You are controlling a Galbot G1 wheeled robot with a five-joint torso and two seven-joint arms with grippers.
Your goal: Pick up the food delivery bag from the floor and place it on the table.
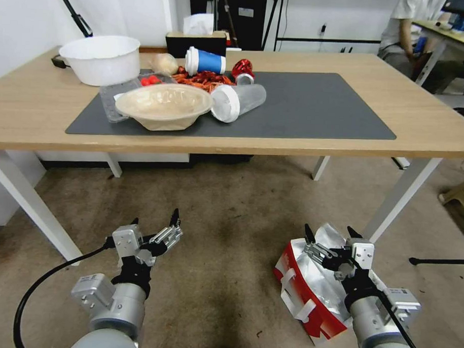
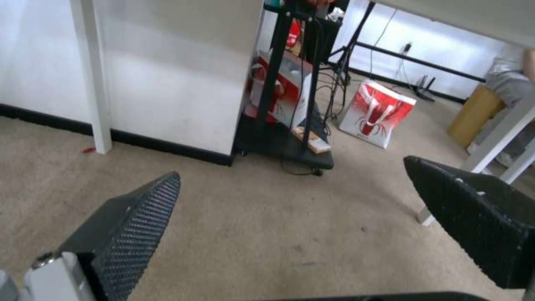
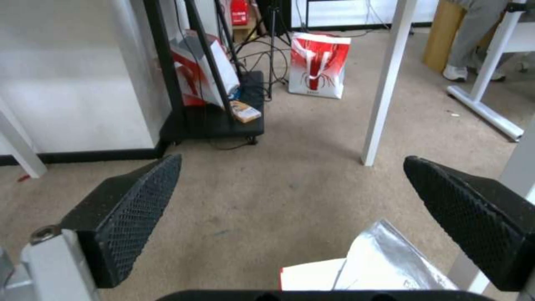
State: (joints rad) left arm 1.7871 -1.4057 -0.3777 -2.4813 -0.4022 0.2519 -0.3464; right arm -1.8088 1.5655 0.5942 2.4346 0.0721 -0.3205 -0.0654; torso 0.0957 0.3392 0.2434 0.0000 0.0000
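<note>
Two pincers (image 1: 151, 224) (image 1: 332, 232) agape — one bag (image 1: 309, 293)

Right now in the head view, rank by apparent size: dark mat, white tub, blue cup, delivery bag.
1. Dark mat
2. Delivery bag, though it lies nearer the camera
3. White tub
4. Blue cup

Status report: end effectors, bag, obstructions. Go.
Left end effector open, low over bare floor. Right end effector open above food delivery bag, not gripping. Bag on floor beside table leg.
</note>
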